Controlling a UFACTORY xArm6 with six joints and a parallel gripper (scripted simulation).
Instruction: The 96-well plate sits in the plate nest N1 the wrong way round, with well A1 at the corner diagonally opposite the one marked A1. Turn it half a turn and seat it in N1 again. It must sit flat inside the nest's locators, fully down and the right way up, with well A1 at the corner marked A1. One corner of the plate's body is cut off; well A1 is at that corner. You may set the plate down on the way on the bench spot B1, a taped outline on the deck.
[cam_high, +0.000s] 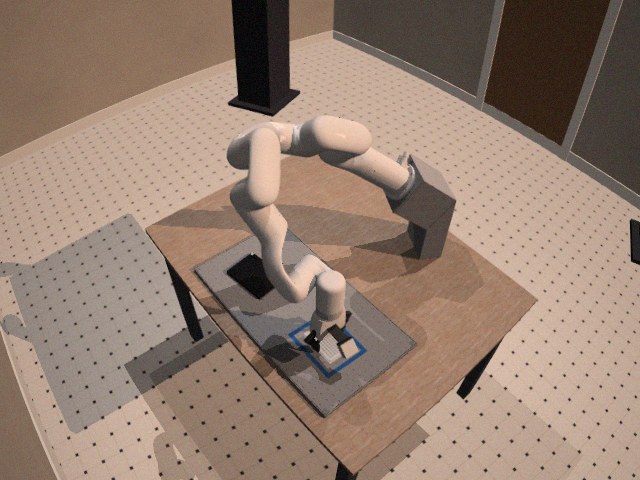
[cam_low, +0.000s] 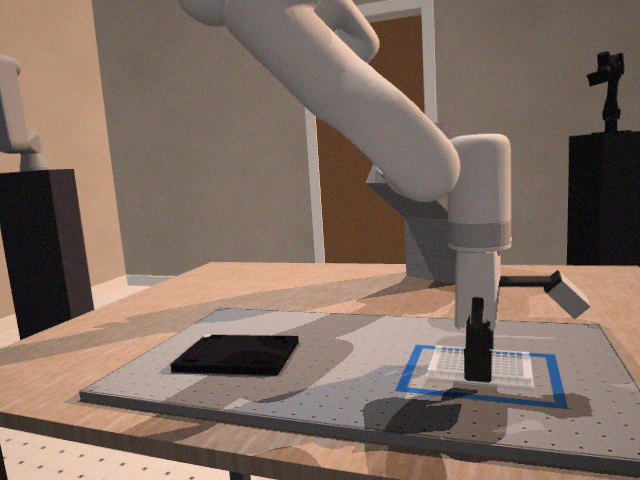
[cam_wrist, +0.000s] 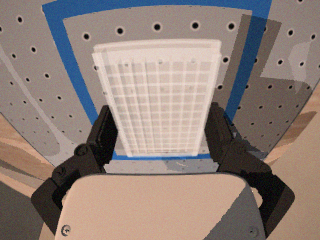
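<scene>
The jaws of the gripper (cam_wrist: 162, 123) stand spread wide and pinch the 96-well plate (cam_wrist: 160, 94) across its width, one dark finger (cam_wrist: 103, 135) against each long side near the lower edge of the wrist view.

In the exterior view, from the left: the black plate nest N1 (cam_low: 235, 353) lies on the left part of the grey deck (cam_low: 336, 392) with nothing in it. Well apart, at lower right, the blue taped outline B1 (cam_low: 483, 397) frames the plate, which looks to lie flat on the deck inside the tape, with the gripper straight above it.

This appears to be the halfway set-down on B1. The next move calls for letting go, lifting straight up so the fingers do not drag the plate, turning the wrist half a turn and taking hold again. The plate can then be carried left to N1. The cut corner is too small to make out here, so which way the plate faces cannot be told.
</scene>
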